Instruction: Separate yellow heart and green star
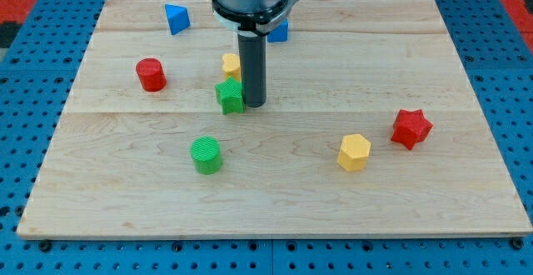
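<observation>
Down front sits the green cylinder point(206, 155), clear of the action. Your rod carries no pincer, so nothing grips; my tip point(254, 105) sits tight against the green star point(231, 96), the yellow heart point(231, 64) touching just behind. Careful: shove leftward and both could slide together, unseparated.
</observation>
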Controlling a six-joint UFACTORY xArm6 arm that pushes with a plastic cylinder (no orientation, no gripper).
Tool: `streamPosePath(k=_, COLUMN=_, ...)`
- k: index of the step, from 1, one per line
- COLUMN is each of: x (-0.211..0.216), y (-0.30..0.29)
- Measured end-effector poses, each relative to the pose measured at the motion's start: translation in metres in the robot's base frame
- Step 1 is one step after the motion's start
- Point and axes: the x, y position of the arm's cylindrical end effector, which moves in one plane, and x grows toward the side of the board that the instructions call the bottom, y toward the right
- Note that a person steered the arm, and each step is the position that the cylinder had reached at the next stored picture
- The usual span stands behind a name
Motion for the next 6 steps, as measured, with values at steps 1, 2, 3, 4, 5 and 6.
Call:
streamPosePath(k=1, x=0.029, y=-0.041)
streamPosePath(k=2, x=0.032, y=-0.097)
streamPosePath(k=3, x=-0.012, y=-0.09)
streamPosePath(k=4, x=-0.006, y=-0.16)
streamPosePath(k=5, x=-0.036, y=-0.111)
streamPosePath(k=6, x=-0.043, y=-0.053)
